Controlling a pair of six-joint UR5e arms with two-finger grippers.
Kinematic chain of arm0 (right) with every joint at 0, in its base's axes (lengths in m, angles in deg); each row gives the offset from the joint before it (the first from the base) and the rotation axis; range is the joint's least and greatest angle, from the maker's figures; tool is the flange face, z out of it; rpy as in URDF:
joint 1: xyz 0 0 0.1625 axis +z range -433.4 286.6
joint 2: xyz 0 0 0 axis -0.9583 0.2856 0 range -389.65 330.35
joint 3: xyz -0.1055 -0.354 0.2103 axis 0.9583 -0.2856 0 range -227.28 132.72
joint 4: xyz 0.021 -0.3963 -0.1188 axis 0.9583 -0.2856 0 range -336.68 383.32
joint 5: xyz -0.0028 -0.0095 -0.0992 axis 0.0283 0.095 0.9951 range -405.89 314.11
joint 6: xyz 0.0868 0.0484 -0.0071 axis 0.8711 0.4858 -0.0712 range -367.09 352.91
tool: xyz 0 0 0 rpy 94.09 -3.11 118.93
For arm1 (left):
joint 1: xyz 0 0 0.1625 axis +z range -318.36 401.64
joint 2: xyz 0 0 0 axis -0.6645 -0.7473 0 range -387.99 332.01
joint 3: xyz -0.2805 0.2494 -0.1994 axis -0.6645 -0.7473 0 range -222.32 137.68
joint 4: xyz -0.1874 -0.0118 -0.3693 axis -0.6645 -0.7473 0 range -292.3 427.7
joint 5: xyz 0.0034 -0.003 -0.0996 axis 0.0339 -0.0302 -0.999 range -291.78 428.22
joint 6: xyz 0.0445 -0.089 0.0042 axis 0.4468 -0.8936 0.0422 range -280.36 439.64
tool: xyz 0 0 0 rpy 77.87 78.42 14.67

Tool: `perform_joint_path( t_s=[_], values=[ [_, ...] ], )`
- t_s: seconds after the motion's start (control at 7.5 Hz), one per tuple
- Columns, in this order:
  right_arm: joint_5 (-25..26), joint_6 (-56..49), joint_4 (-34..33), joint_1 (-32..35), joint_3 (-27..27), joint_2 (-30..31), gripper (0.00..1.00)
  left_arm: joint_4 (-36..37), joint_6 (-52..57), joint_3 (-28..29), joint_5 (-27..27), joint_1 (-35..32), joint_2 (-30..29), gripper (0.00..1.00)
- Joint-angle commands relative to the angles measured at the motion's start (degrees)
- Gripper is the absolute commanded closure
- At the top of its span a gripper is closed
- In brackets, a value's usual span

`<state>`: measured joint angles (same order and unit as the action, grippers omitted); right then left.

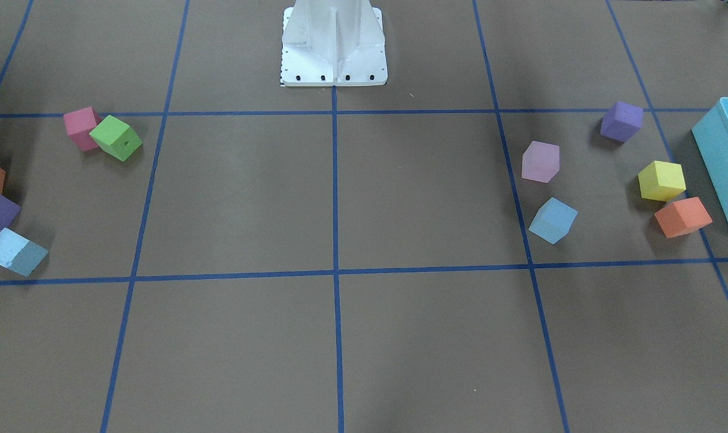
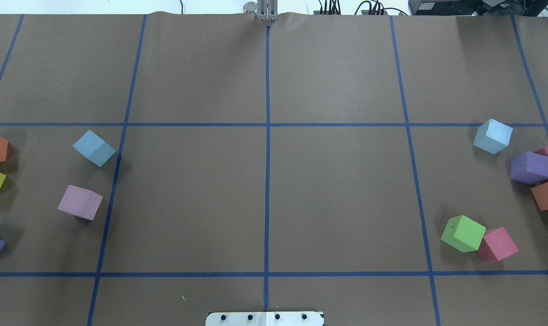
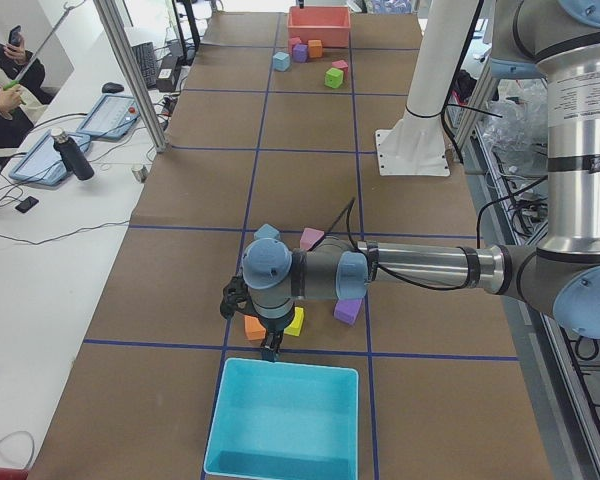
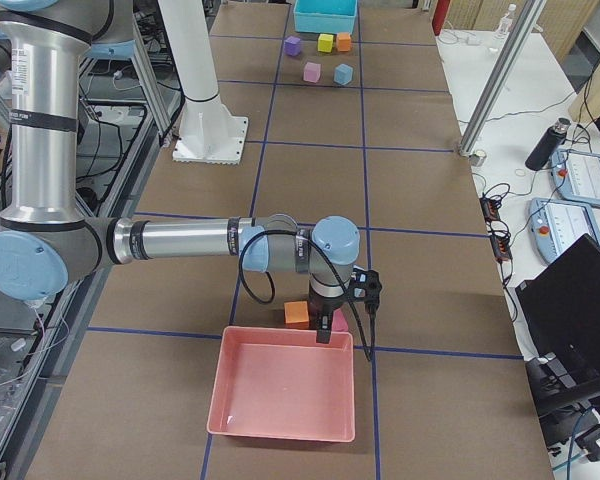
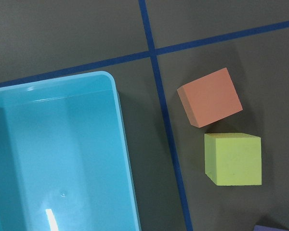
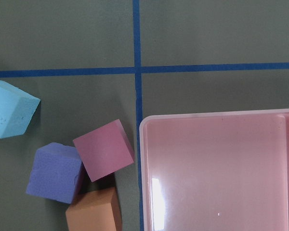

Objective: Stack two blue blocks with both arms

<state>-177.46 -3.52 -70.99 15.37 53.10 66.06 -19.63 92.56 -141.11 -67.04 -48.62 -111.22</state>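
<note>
One pale blue block [image 2: 94, 148] lies on the table's left side, beside a lilac cube [image 2: 79, 202]; it also shows in the front view [image 1: 553, 220]. The other blue block [image 2: 493, 136] lies on the right side next to a purple cube [image 2: 530, 167]; it shows at the left edge of the right wrist view [image 6: 9, 108]. My left gripper [image 3: 270, 350] hangs over the near rim of the turquoise bin [image 3: 283, 420], away from its blue block [image 3: 267, 232]. My right gripper [image 4: 325, 330] hangs over the pink bin's rim [image 4: 285, 395]. I cannot tell whether either gripper is open or shut.
Orange [image 5: 209, 96] and yellow [image 5: 232, 159] cubes lie beside the turquoise bin [image 5: 62, 154]. Magenta [image 6: 103, 150], purple [image 6: 55, 172] and orange [image 6: 94, 211] cubes crowd the pink bin [image 6: 216, 168]. Green [image 2: 463, 233] and pink [image 2: 497, 244] cubes touch. The white pedestal [image 1: 333, 48] stands midway along the table's edge.
</note>
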Motion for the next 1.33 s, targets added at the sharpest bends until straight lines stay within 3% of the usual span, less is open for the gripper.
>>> perform_joint_path(
  t_s=[0.0, 0.4, 0.93, 1.2],
  values=[
    [0.0, 0.0, 0.0, 0.0, 0.0, -0.1, 0.00, 0.0, 0.0, -0.3, 0.0, 0.0, -0.1, 0.02],
    [0.0, 1.9, 0.1, -1.3, 0.1, -1.9, 0.00, -0.1, 0.7, -0.5, 0.1, 0.0, -1.6, 0.02],
    [0.0, 28.4, 0.1, -11.9, 2.4, -9.7, 0.00, -0.1, 0.6, 0.0, 0.2, 0.0, -1.6, 0.02],
    [0.3, 32.0, 0.1, -15.6, 1.4, -11.8, 0.00, -0.1, 0.7, 0.0, 0.3, 0.0, -1.6, 0.02]
  ],
)
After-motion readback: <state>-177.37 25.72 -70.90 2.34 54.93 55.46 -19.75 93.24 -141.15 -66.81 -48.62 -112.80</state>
